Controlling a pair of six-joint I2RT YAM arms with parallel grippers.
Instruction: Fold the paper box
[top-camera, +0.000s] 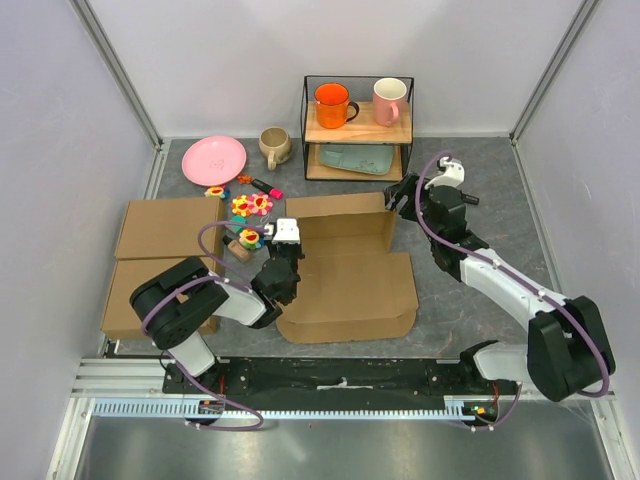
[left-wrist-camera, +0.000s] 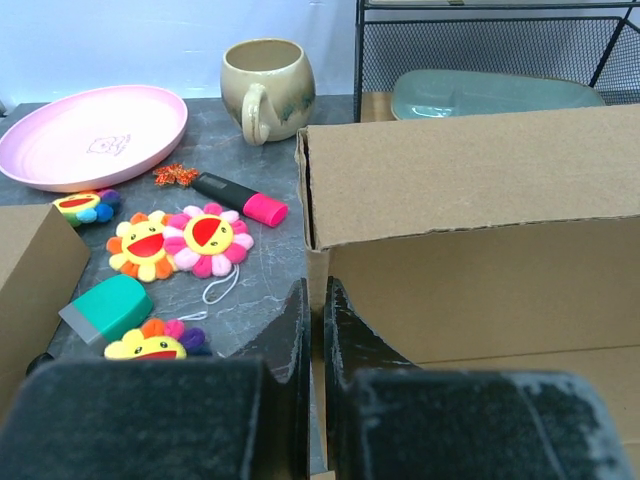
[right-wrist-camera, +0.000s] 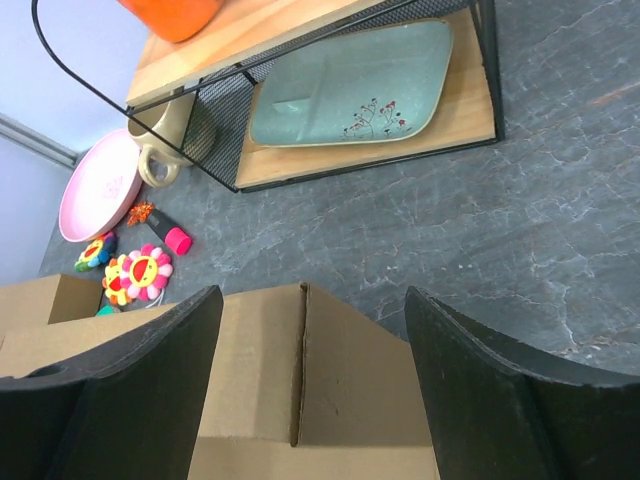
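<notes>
The paper box (top-camera: 350, 285) lies in the middle of the table as brown cardboard, with its back wall (top-camera: 340, 210) standing up and the front panel flat. My left gripper (top-camera: 286, 236) is at the box's left back corner. In the left wrist view its fingers (left-wrist-camera: 345, 340) are shut on the thin upright cardboard edge (left-wrist-camera: 312, 250) of the box (left-wrist-camera: 470, 210). My right gripper (top-camera: 396, 196) is open and straddles the box's right back corner. In the right wrist view that gripper (right-wrist-camera: 312, 295) has the folded corner (right-wrist-camera: 305, 370) between its spread fingers without touching it.
A closed brown box stands at the left. Plush flowers (top-camera: 251, 206), a pink marker (top-camera: 267, 187), a pink plate (top-camera: 213, 159) and a beige mug (top-camera: 273, 146) lie behind the left gripper. A wire shelf (top-camera: 405, 128) holds two mugs and a teal plate (top-camera: 360, 157).
</notes>
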